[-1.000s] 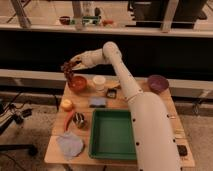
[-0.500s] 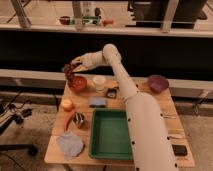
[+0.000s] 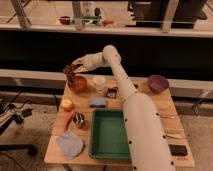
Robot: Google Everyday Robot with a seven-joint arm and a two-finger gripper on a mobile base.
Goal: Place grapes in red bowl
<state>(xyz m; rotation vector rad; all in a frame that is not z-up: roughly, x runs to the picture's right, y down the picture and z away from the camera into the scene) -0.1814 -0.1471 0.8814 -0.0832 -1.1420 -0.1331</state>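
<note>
The red bowl (image 3: 77, 83) stands at the table's back left corner. My gripper (image 3: 71, 68) hangs just above the bowl's far left rim, at the end of the white arm that reaches in from the right. It is shut on the grapes (image 3: 67, 70), a small dark lumpy cluster that hangs from the fingertips over the bowl's edge. The grapes are above the bowl, not resting in it.
A white cup (image 3: 99, 82) stands right of the red bowl, and a purple bowl (image 3: 157, 83) sits at the back right. A green tray (image 3: 109, 133) fills the front middle. A blue sponge (image 3: 97, 102), an orange fruit (image 3: 66, 104), a red pepper (image 3: 68, 119) and a blue cloth (image 3: 70, 144) lie on the left.
The gripper with the grapes has drifted very slightly to the right over the red bowl. Nothing else has moved.
</note>
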